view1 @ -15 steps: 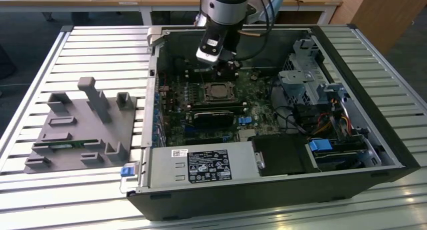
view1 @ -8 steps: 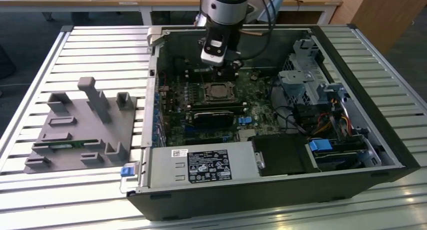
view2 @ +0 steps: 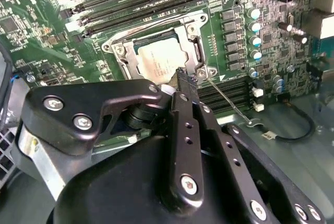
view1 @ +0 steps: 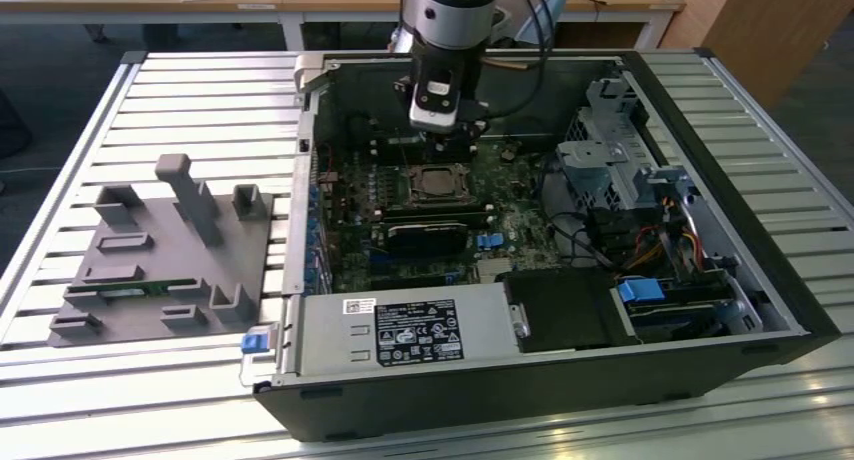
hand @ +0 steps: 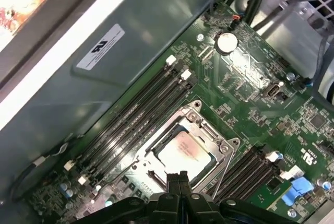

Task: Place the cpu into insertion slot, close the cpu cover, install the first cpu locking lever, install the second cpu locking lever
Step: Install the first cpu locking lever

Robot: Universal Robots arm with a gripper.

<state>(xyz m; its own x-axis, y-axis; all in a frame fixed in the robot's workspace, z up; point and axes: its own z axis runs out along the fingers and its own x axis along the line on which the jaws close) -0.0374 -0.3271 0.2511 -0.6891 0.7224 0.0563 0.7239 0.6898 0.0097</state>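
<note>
End effector (hand: 178, 176) closed on nothing, fingertips near socket edge; cpu (view2: 156, 62) dull grey top, seated in socket, centre of exterior view, cpu cover (view2: 127, 63) framing it. Memory slots (hand: 141, 112) either side, grey fixture (view1: 167, 255) exterior view's left on slatted surface (view1: 200, 100), white power supply label (view1: 414, 332) print unread

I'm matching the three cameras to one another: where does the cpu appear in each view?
Exterior view: the cpu lies on the green motherboard, directly under the end effector.
Second wrist view: the cpu lies just past the end effector tip.
First wrist view: the cpu lies just ahead of the end effector.
Shared landmark: the silvery cpu cover framing it.
</note>
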